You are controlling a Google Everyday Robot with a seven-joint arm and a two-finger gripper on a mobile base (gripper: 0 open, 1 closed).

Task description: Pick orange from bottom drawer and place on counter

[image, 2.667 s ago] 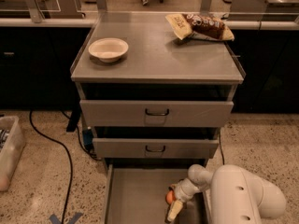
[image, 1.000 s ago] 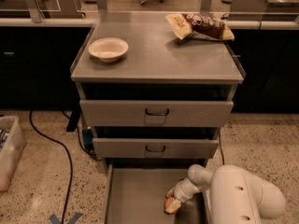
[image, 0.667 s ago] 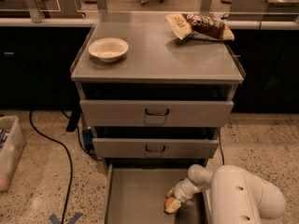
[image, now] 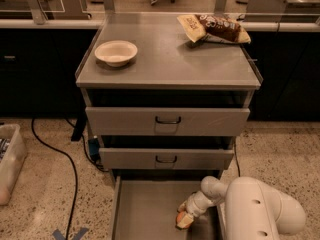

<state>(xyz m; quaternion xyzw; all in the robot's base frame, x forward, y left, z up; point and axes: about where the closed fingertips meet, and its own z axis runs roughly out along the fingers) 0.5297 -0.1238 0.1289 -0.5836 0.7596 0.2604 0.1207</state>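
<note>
The bottom drawer [image: 145,211] is pulled out, showing its flat grey floor. The orange [image: 182,220] lies on that floor near the right side. My gripper [image: 186,215] reaches down into the drawer from the white arm at the lower right, and its tip is right at the orange, touching or enclosing it from above. The counter [image: 167,59] is the grey metal top of the cabinet, well above the gripper.
A white bowl [image: 116,52] stands on the counter's left part and a chip bag [image: 214,29] lies at its back right. The two upper drawers [image: 167,120] are slightly open. A black cable [image: 65,159] and a plastic bin [image: 9,161] are on the floor to the left.
The gripper has closed around the orange, which now shows slightly lower and right at its tip. Over the last second nothing visibly moved.
</note>
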